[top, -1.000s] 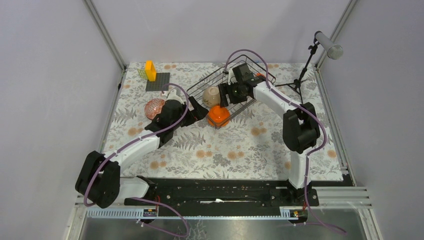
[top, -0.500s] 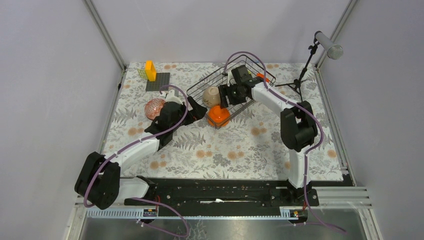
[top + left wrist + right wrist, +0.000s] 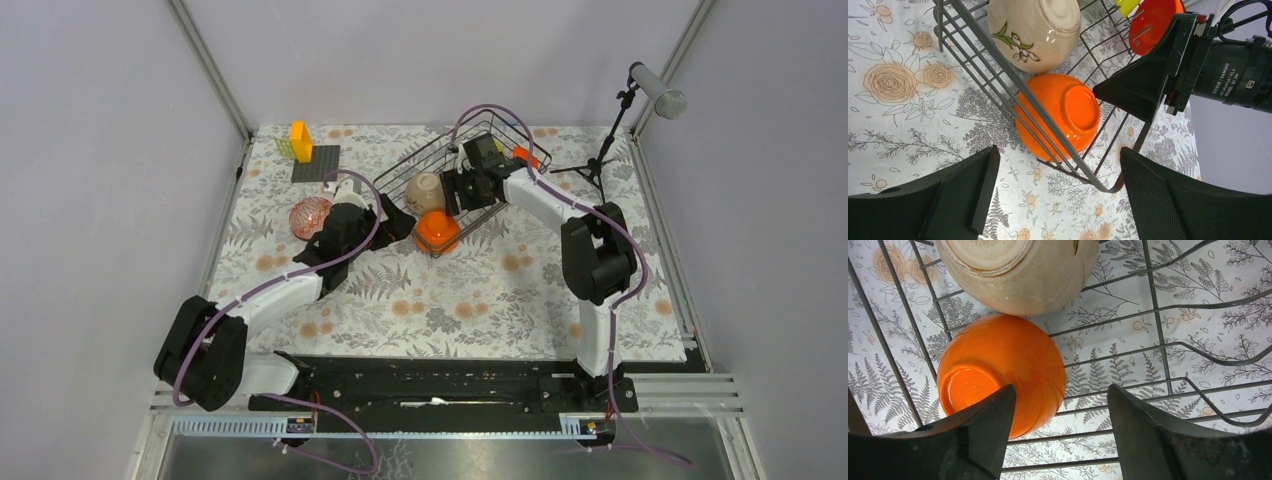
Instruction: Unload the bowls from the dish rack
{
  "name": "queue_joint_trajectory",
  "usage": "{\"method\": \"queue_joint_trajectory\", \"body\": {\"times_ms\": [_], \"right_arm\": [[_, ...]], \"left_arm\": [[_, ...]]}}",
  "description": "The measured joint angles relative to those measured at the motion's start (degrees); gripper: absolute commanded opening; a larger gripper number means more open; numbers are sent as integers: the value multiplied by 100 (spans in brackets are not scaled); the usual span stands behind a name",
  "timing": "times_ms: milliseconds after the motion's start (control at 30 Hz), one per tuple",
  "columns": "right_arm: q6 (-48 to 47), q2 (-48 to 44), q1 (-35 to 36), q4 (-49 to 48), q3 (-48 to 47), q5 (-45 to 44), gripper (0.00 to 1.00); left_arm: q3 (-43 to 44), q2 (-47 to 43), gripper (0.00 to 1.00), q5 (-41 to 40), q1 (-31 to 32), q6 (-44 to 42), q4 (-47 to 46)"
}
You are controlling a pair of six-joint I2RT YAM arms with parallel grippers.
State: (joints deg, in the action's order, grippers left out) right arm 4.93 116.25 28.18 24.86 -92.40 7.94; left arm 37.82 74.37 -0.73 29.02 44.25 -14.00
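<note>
The dark wire dish rack (image 3: 500, 130) stands at the back middle. A beige bowl (image 3: 425, 192) and an orange bowl (image 3: 437, 231) lie overturned in its near-left corner. A second orange bowl (image 3: 1153, 20) and a yellow-green one (image 3: 1125, 6) show further in. A pink-red patterned bowl (image 3: 310, 216) sits on the table to the left. My left gripper (image 3: 398, 222) is open outside the rack's near corner (image 3: 1108, 185), with the orange bowl (image 3: 1063, 120) just ahead. My right gripper (image 3: 447, 192) is open inside the rack, over the orange bowl (image 3: 998, 370) and beside the beige bowl (image 3: 1018, 270).
An orange block (image 3: 300, 140) and a flat dark square plate (image 3: 316, 163) stand at the back left. A microphone on a stand (image 3: 612, 130) is at the back right. The flowered tablecloth (image 3: 480, 300) covers the table. Walls close in on both sides.
My right gripper has shifted slightly left inside the rack. My left arm has edged a little. Both stay open and the bowls have not moved.
</note>
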Motion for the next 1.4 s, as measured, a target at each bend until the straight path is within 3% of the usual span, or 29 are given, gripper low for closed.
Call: {"method": "queue_joint_trajectory", "body": {"times_ms": [133,333,700,900,1067,1200,1400], "right_arm": [[57,-37,-9,-142,33,63,81],[654,-35,24,-271,-35,219,99],[2050,-358,37,-1202,452,-855,100],[2717,-385,31,-1436,481,-981,100],[3191,-348,31,-1707,481,-870,100],[3530,-234,31,-1945,409,-828,97],[3930,184,31,-2090,236,-866,94]], "left_arm": [[-42,0,94,9,0,-44,-125],[-125,-11,94,7,0,-52,-151],[-186,-234,94,-122,0,-57,-179],[-92,-461,94,-308,0,-136,52],[715,-284,83,-413,-125,-286,553],[1589,201,79,-243,-581,-282,649],[2127,868,64,0,-809,-328,822]]}}
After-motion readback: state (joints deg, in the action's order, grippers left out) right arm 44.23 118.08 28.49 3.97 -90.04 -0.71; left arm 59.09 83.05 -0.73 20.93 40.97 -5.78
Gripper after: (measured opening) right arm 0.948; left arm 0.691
